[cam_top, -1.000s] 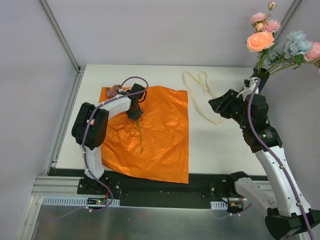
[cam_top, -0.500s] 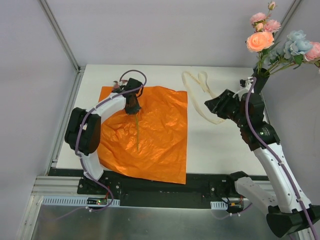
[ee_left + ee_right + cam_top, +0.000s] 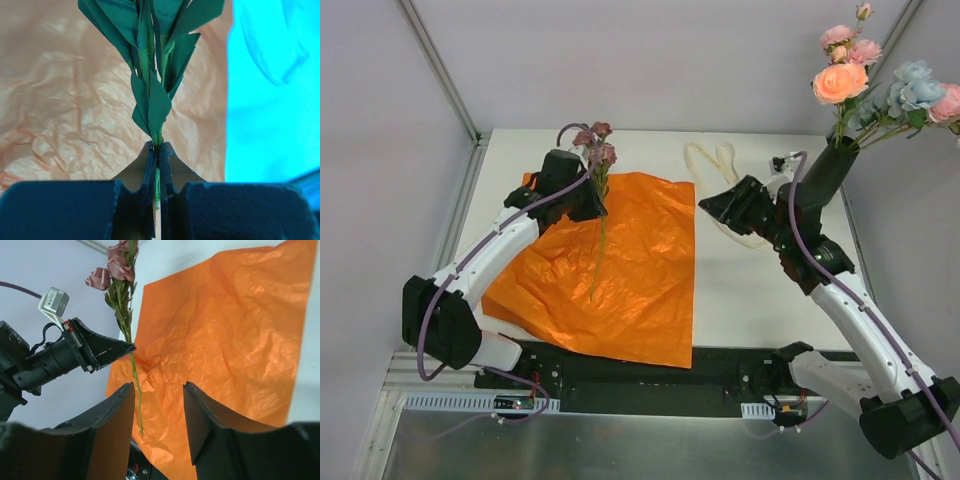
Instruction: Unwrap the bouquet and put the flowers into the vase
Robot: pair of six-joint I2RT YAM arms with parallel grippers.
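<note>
Flowers [image 3: 880, 85] in pink, peach and pale blue stand in the vase [image 3: 828, 170], their stems gathered in its mouth and the blooms fanning up and to the right. The vase is a dark narrow cylinder at the far right of the table [image 3: 750, 290].

One more flower, a mauve sprig [image 3: 597, 140], is outside the vase on the far left. The left end effector [image 3: 585, 197] pinches its thin green stem, fingers pressed together with only the stem between them. The left wrist view shows this closely: the two pads [image 3: 150, 170] meet on the stem, and the leaves [image 3: 150, 75] rise straight above the grip. The sprig hangs roughly upright, blooms on top and the long bare stem trailing down over the paper [image 3: 620, 270]. Whether its tip touches the paper I cannot tell.

The orange paper lies spread open and crinkled on the left half of the table, with nothing else on it. A cream ribbon [image 3: 715, 160] lies loose in loops on the bare table between the paper and the vase.

The right end effector [image 3: 725, 207] hovers by the ribbon, just left of the vase, fingers spread with nothing between them. Its wrist camera looks left across the paper [image 3: 225, 340] at the sprig [image 3: 117, 265] and the left end effector [image 3: 107, 350].
</note>
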